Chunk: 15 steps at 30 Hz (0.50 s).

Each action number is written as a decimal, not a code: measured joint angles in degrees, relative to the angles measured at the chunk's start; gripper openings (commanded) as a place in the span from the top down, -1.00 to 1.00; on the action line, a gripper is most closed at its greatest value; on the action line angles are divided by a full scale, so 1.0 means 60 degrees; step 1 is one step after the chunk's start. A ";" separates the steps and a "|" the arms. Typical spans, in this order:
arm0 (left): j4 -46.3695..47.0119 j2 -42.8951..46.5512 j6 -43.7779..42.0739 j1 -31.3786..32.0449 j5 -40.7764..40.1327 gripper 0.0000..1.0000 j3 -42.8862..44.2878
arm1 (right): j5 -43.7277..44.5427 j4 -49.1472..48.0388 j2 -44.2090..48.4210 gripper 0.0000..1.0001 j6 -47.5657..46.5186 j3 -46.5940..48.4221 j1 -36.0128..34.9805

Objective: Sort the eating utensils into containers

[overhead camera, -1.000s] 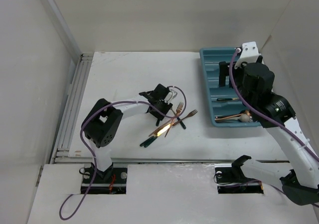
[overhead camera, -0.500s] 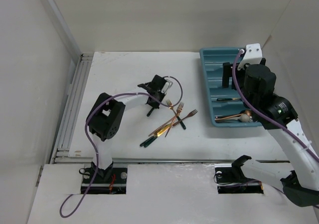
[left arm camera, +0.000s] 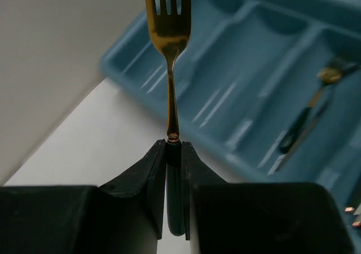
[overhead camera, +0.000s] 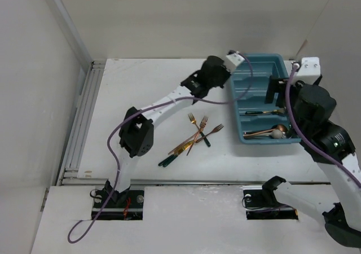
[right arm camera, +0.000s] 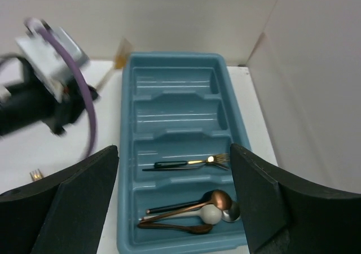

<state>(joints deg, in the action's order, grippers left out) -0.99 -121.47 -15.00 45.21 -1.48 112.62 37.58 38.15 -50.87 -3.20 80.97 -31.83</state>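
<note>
My left gripper (overhead camera: pixel 225 74) (left arm camera: pixel 173 147) is shut on the dark handle of a gold fork (left arm camera: pixel 168 34), tines pointing away, just outside the far left corner of the teal tray (overhead camera: pixel 254 76) (left arm camera: pixel 254 68) (right arm camera: pixel 127 152). My right gripper (overhead camera: pixel 275 91) (right arm camera: pixel 174 147) hangs open over the tray's right side with nothing between its fingers. In the tray, one slot holds a dark-handled fork (right arm camera: pixel 186 163) (overhead camera: pixel 262 112) with another slim piece beside it. The nearest slot holds several spoons (right arm camera: pixel 192 211) (overhead camera: pixel 265 132). Several more utensils (overhead camera: pixel 194 135) lie crossed on the table left of the tray.
The two far slots of the tray (right arm camera: pixel 175 84) hold nothing. White walls close the table at the back and right, near the tray. A metal rail (overhead camera: pixel 84 118) runs along the left edge. The left arm's purple cable (right arm camera: pixel 84 107) loops near the tray's left rim.
My left gripper shut on a fork at the pile and carried it up and right to the tray's far left corner. My right gripper drew back to the right.
</note>
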 measured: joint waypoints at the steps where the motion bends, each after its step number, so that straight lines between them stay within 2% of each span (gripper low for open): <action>1: 0.0397 -0.0164 -0.0062 0.0291 0.0288 1.00 0.0084 | 0.0135 0.0138 0.0164 -0.66 -0.0007 0.0066 0.0000; 6: 0.1701 -0.2124 -0.0095 0.1497 0.1399 1.00 0.1570 | 0.0678 0.0900 0.0801 -0.66 -0.0040 0.0623 0.0000; 11: 0.2259 -0.3716 -0.0069 0.1825 0.1734 1.00 0.2084 | 0.1162 0.1654 0.1166 -0.66 -0.0047 0.1038 0.0000; 12: 0.2251 -0.3927 -0.0066 0.1825 0.1745 0.94 0.2160 | 0.1282 0.1770 0.1198 -0.66 -0.0080 0.1064 0.0000; 14: 0.2240 -0.4255 -0.0069 0.1825 0.1741 0.60 0.2255 | 0.1461 0.1934 0.1231 -0.68 -0.0208 0.1071 0.0000; 15: 0.2215 -0.4320 -0.0084 0.1821 0.1727 0.05 0.2255 | 0.1523 0.1996 0.1228 -0.71 -0.0284 0.1075 0.0004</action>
<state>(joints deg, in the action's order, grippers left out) 12.29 -147.39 -15.51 56.14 8.88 126.15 46.72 50.13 -43.51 -4.91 87.42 -31.81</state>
